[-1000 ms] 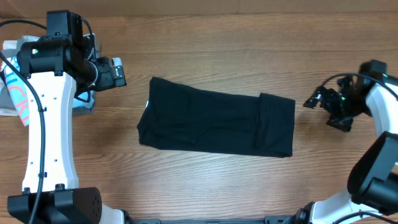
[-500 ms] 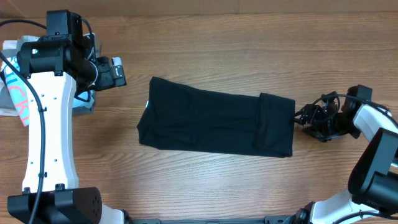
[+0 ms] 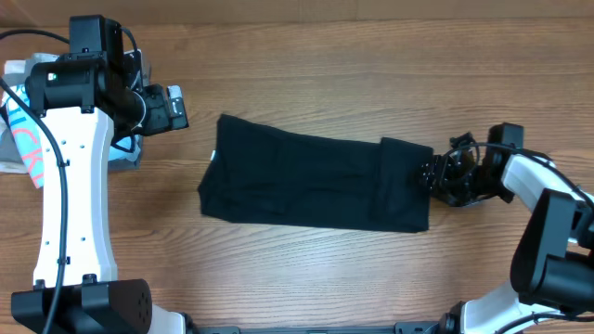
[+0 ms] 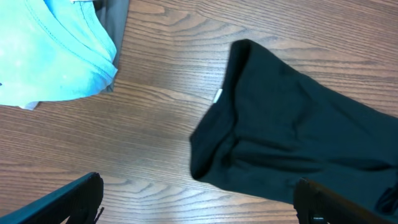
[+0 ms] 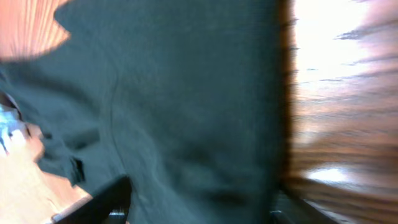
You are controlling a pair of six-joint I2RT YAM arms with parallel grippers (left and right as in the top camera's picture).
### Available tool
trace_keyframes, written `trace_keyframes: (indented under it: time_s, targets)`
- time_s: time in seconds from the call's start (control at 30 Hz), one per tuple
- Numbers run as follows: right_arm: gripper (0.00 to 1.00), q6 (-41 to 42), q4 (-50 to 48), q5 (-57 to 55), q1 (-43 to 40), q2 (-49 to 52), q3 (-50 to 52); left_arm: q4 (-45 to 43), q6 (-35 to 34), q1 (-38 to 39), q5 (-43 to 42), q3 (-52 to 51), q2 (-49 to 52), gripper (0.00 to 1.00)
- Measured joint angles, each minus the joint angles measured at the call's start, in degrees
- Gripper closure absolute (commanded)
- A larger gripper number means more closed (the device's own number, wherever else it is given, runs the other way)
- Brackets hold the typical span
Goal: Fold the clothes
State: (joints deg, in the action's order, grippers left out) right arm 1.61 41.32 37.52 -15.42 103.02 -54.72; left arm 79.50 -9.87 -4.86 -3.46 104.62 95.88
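The right pincer point(image 3: 429, 176) is down at the table point(image 3: 371, 56), right against the end of the black shirt point(image 3: 306, 184). Its wrist view is blurred, but its two fingers point(image 5: 102, 202) can be seen standing apart with dark cloth filling the space between and ahead of them. Whether their pads actually touch the cloth I can't tell. Bare wood shows just off one side of this pincer, where the cloth's edge runs straight.

The part of the shirt nearest that pincer is a narrow folded-over flap point(image 3: 406, 184), lying flat across the end. Beyond the flap the shirt stretches away from the pincer as a long, roughly rectangular band, a little skewed on the table, with a few soft creases along it.

The far end of the shirt lies near the left pincer point(image 3: 176, 107), which hangs above the table, clear of the cloth. Its fingers point(image 4: 74, 196) are spread as wide as they go and hold nothing. Just ahead of it is the shirt's rounded corner, where the fabric is doubled and slightly puffed, with a small white tag point(image 4: 217, 95) peeping out at the edge.

Farther off to the side of the left pincer, apart from the black shirt, lies a blue shirt point(image 4: 50, 56) with a bit of grey cloth point(image 4: 115, 12) showing past its edge
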Motion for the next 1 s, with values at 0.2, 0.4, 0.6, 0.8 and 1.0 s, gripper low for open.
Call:
trace_keyframes:
  time_s: [0.2, 0.4, 0.6, 0.8, 1.0]
  targets:
    - [0.96, 2.4, -1.2, -1.0, 1.6, 0.0, 0.1, 0.1, 0.0, 0.0, 0.0, 0.0, 0.0, 0.00]
    - [0.96, 3.9, -1.8, -2.7, 1.5, 0.0, 0.1, 0.2, 0.0, 0.0, 0.0, 0.0, 0.0, 0.00]
    - [0.96, 4.4, 2.3, -4.0, -0.8, 0.0, -1.2, 0.2, 0.0, 0.0, 0.0, 0.0, 0.0, 0.00]
    - [0.96, 4.4, 9.9, -9.2, -2.5, 0.0, -8.1, 0.2, 0.0, 0.0, 0.0, 0.0, 0.0, 0.00]
    - [0.96, 4.4, 12.3, -13.6, 0.3, -2.1, -11.4, 0.0, 0.0, 0.0, 0.0, 0.0, 0.0, 0.00]
